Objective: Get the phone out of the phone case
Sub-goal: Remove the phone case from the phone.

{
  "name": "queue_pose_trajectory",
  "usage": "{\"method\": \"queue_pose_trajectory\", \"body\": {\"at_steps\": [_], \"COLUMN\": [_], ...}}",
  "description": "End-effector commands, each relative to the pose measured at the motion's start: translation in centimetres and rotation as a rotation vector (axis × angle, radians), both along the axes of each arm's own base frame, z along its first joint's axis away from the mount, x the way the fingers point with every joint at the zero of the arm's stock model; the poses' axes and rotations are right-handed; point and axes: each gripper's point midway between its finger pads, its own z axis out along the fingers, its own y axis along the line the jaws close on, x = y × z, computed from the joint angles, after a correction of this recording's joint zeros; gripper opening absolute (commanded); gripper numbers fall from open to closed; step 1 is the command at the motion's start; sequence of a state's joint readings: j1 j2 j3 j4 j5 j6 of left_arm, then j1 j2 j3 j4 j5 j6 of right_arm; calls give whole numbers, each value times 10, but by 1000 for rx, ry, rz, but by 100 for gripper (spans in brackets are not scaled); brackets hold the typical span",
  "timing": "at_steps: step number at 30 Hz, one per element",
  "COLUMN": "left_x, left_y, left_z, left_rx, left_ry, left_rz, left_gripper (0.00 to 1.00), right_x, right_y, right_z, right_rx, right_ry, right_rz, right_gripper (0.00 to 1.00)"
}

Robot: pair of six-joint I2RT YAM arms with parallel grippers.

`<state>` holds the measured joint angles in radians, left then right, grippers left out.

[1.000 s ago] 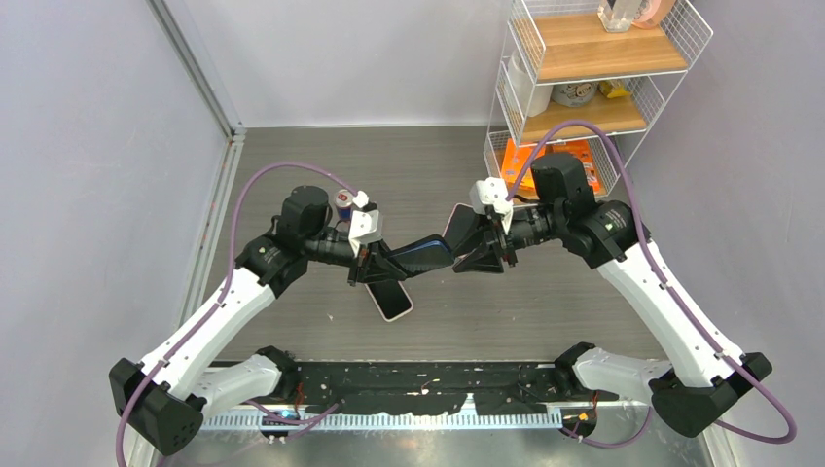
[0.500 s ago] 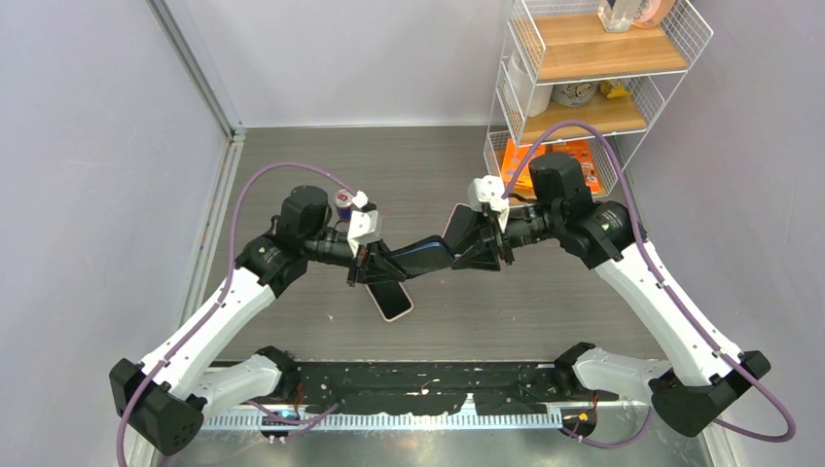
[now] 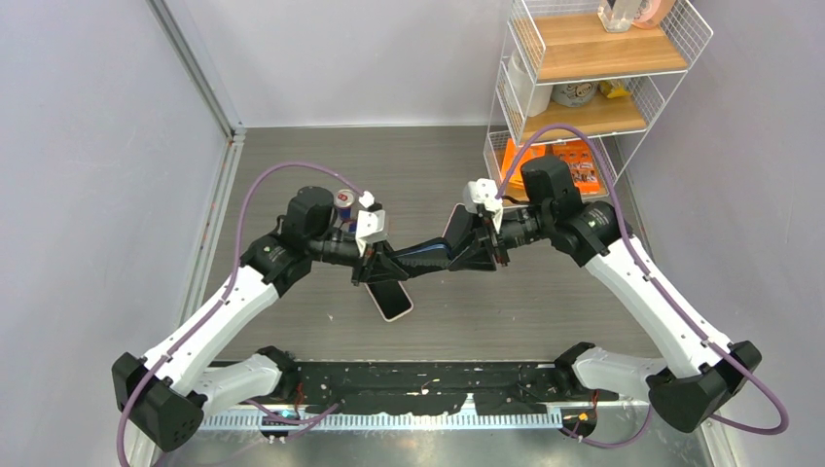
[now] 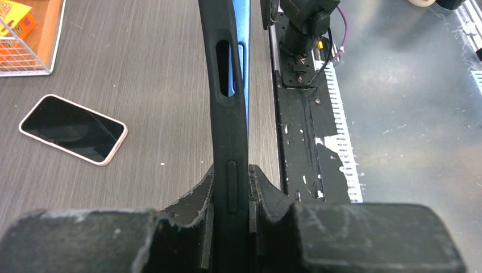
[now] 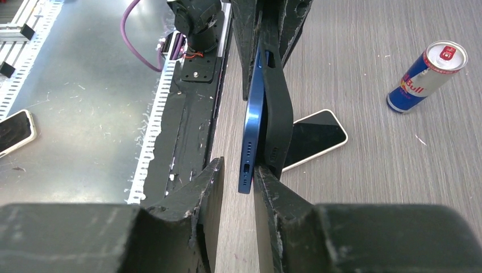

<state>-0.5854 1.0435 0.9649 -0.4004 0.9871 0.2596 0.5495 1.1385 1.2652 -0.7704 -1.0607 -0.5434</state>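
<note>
- Two tools: left tool (image 3: 382,265), right tool (image 3: 469,257).
- One phone case (image 4: 230,114) between them.
- Four phones: blue phone (image 5: 253,120), pink-edged phone (image 3: 391,299), third phone (image 5: 12,132), fourth phone.
- One can (image 5: 427,77) beside left tool.

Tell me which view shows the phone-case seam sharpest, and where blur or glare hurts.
Right wrist: phone and case crisp, seam clear, only the near fingers soft. Left wrist: case edge sharp, fingers blurred, mild sheen on the metal plate. Top external: evenly lit, seam too small and dark.

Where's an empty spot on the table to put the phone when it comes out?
The far stretch of table, between the back wall and the can, is bare. So is the strip right of the pink phone. It's crowded near the wire shelf and under the phone case.
</note>
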Motion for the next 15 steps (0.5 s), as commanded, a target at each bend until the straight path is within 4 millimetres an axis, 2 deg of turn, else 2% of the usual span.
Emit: {"method": "queue_pose_trajectory", "body": {"at_steps": [1,11,15], "left_x": [26,41,49], "left_y": [-16,-23,-24], "left_z": [59,74,76], "left_rx": [-145,-203,-220], "left_ry": [-192,-127,-128], "left_rz": [47,129,173], "left_gripper": [0,0,0], "right_x": [-14,-14,-13], "right_y": [9,21,24], "right_z": [-4,-16,-17], "right_rx": [32,20,15], "right_ry": [46,83,90], "right_rz": [94,132,139], "right_gripper": [31,29,21]}}
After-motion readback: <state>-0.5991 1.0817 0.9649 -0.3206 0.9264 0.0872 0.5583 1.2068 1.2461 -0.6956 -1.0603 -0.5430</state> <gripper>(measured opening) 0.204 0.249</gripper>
